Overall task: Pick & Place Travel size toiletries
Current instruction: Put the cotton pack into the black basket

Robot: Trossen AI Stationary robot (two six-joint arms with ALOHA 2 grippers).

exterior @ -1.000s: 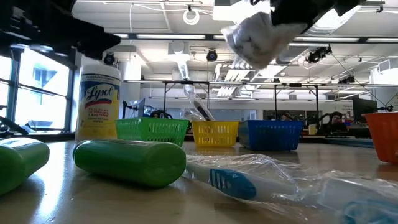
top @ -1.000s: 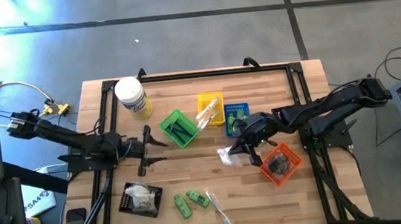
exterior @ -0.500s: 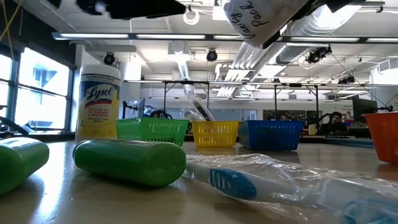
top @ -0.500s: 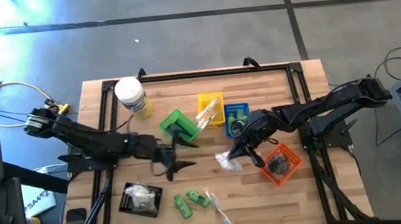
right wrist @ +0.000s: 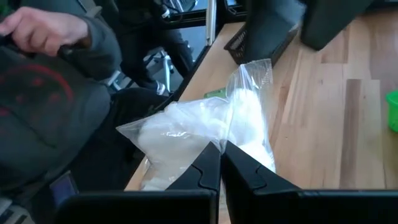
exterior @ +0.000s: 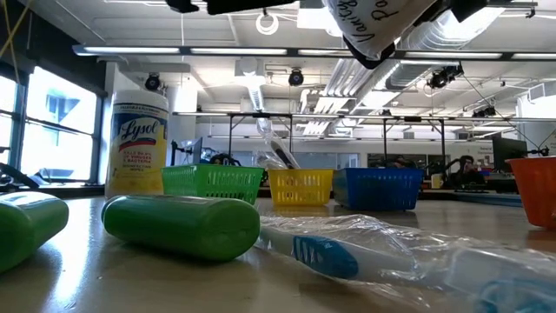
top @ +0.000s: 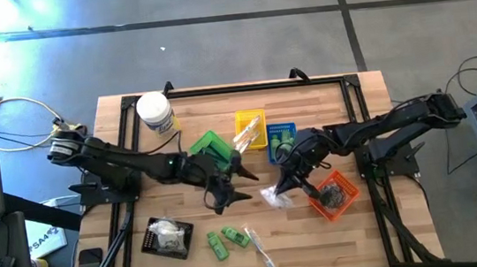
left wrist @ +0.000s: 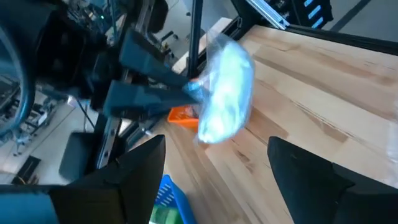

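Left gripper (top: pixel 237 183) has swung in from the table's left, jaws wide, beside right gripper (top: pixel 282 190) pinching white packet (top: pixel 274 198); handover needs a centred, gentle close.

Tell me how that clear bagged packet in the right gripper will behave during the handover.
The packet hangs from the right gripper, pinched by a plastic edge, so it will probably sag and swing. The film looks crinkled and thin, likely light and slippery. The open left gripper should probably take the bulky white middle.
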